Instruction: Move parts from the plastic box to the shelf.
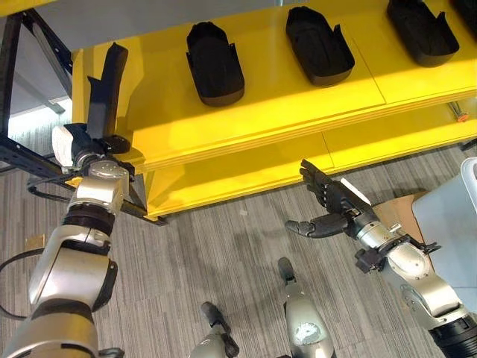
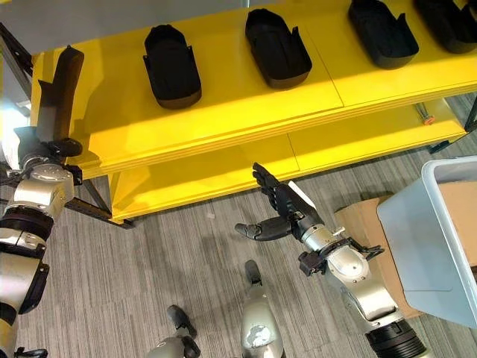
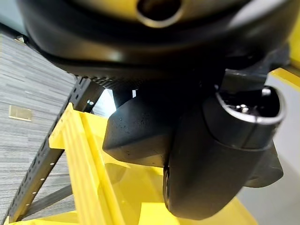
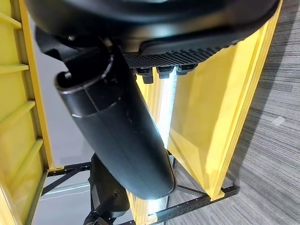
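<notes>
Holding a black part (image 1: 104,93) upright in my left hand (image 1: 83,143), I have it at the left end of the yellow shelf (image 1: 283,97), its lower end in my grip and its top leaning over the shelf's corner; in the left wrist view the fingers are curled round the dark piece, with the yellow shelf edge and the black frame (image 3: 44,164) just past them. Three more black parts lie flat on the top board, open side up, spaced in a row: one (image 1: 215,63) near the left, one (image 1: 319,45) toward the middle, one (image 1: 421,30) at the right, and the right eye view shows a fourth (image 2: 451,22) at the far right edge. My right hand (image 1: 328,205) hangs empty above the grey carpet (image 1: 223,261) in front of the lower shelf board, fingers straight and spread, thumb (image 1: 313,226) standing out to the side. To my right sits the pale plastic box (image 2: 425,239), touching a brown cardboard piece (image 2: 358,220) on the floor; I cannot tell what is inside the box. A small orange-tipped tool (image 2: 425,115) lies on the lower board at the right.
</notes>
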Controlling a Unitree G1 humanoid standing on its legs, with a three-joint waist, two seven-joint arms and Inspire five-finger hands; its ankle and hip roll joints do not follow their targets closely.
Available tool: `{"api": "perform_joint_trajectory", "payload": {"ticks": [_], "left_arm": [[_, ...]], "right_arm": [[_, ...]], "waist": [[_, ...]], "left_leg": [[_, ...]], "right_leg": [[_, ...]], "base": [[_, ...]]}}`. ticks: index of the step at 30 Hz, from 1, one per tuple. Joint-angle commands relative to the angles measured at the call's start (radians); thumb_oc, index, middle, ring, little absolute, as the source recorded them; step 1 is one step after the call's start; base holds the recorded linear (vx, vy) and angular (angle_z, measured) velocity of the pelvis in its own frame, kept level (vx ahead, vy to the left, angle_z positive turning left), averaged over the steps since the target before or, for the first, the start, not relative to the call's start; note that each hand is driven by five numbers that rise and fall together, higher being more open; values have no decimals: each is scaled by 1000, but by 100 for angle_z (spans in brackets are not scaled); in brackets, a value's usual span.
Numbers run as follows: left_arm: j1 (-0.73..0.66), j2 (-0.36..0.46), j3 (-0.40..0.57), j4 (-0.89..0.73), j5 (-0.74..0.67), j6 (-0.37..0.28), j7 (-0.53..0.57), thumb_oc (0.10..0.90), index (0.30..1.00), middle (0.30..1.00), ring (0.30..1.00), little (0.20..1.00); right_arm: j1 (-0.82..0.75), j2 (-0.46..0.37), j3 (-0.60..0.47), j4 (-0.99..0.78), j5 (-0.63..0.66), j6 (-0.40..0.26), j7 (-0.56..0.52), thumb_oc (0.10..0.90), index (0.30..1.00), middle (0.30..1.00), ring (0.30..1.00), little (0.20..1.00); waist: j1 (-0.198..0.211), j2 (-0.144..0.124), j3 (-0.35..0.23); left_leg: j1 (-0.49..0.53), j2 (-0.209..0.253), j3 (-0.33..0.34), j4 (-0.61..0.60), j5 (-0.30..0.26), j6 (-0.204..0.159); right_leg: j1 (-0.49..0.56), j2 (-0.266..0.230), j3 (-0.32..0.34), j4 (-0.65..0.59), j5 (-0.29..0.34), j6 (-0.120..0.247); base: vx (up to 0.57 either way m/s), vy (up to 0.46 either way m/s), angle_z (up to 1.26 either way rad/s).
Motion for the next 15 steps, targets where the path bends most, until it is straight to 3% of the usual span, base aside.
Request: {"api": "perform_joint_trajectory", "payload": {"ticks": [1, 11, 15], "left_arm": [[-72, 150, 49, -35, 68, -86, 64, 400, 300, 300, 300, 300], [-67, 144, 43, -33, 84, -100, 69, 400, 300, 300, 300, 300], [-105, 148, 2, -37, 109, -106, 86, 400, 300, 300, 300, 300]], "right_arm": [[-51, -50, -33, -103, 28, -84, 15, 900, 1000, 1000, 1000, 1000], [-52, -65, -22, -101, 45, -70, 43, 900, 1000, 1000, 1000, 1000], [-78, -61, 4, -95, 45, -79, 43, 900, 1000, 1000, 1000, 1000]], "waist": [[-3, 28, -88], [-2, 19, -90], [3, 18, -73]], "left_leg": [[-57, 11, -86, 112, -94, 16], [-52, 4, -87, 137, -110, 19], [-75, -18, -88, 154, -122, 32]], "right_leg": [[-14, 5, -37, 196, -242, 12], [-4, 2, -26, 192, -236, 18], [-15, -16, -18, 192, -228, 29]], "base": [[0, 0, 0], [22, 22, 0], [-15, 176, 3]]}}
